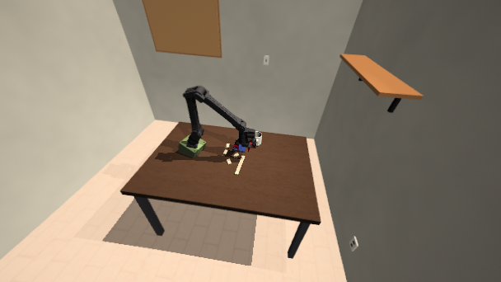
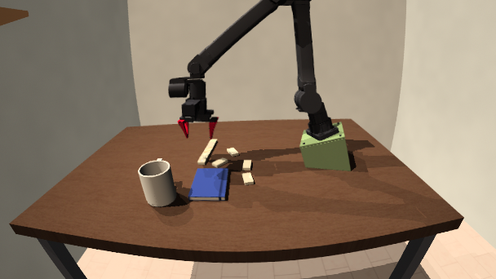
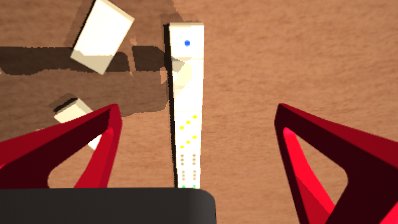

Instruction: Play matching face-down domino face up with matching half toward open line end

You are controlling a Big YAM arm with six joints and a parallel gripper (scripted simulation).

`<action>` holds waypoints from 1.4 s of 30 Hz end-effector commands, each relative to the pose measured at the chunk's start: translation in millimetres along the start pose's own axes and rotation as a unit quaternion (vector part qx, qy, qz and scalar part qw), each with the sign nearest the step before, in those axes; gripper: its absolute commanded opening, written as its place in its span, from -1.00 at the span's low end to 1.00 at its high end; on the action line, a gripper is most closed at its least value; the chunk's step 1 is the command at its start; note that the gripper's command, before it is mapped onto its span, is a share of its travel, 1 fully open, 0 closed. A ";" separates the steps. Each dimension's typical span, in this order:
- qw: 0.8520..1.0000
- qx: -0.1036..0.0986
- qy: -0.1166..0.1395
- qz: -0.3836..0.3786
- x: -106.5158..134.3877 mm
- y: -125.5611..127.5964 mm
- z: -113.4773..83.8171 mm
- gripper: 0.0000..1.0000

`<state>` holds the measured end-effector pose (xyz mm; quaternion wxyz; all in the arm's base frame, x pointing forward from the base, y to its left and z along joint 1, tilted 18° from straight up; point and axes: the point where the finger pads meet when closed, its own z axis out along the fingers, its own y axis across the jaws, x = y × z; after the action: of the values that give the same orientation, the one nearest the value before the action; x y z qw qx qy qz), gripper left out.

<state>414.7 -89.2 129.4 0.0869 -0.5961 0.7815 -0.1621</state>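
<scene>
The line of dominoes (image 1: 240, 166) (image 2: 208, 152) (image 3: 187, 102) lies face up and looks straight. In the wrist view its top end shows one blue pip; lower down are yellow, then greyish pips, and green pips at the edge of the black gripper body, which hides the other end. Loose blank-faced dominoes lie beside it: one (image 2: 219, 162) (image 3: 102, 35) close to the blue-pip end, one (image 2: 232, 152) (image 3: 75, 112) partly behind a finger, and two farther off (image 2: 246, 165) (image 2: 248, 179). My gripper (image 2: 199, 138) (image 3: 198, 113) is open and empty, above the table, its fingers either side of the line in the wrist view.
A blue book (image 2: 210, 183) lies near the loose dominoes, off the line's blue-pip end. A white mug (image 2: 158, 185) (image 1: 258, 139) stands beside the book. The green arm base (image 1: 192, 147) (image 2: 326, 151) stands on the loose dominoes' side of the line.
</scene>
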 end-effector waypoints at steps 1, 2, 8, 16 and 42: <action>1.000 0.005 0.000 0.000 -0.2 -3.0 -3.0 0.86; 1.000 0.005 0.000 0.000 -0.2 -3.0 -3.0 0.86; 1.000 0.005 0.000 0.000 -0.2 -3.0 -3.0 0.86; 1.000 0.005 0.000 0.000 -1.0 33.7 -36.9 0.86; 1.000 0.006 0.000 -0.001 -4.8 134.9 -130.1 0.86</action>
<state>252.3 -35.8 197.8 0.0899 -0.6049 0.7729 -0.1693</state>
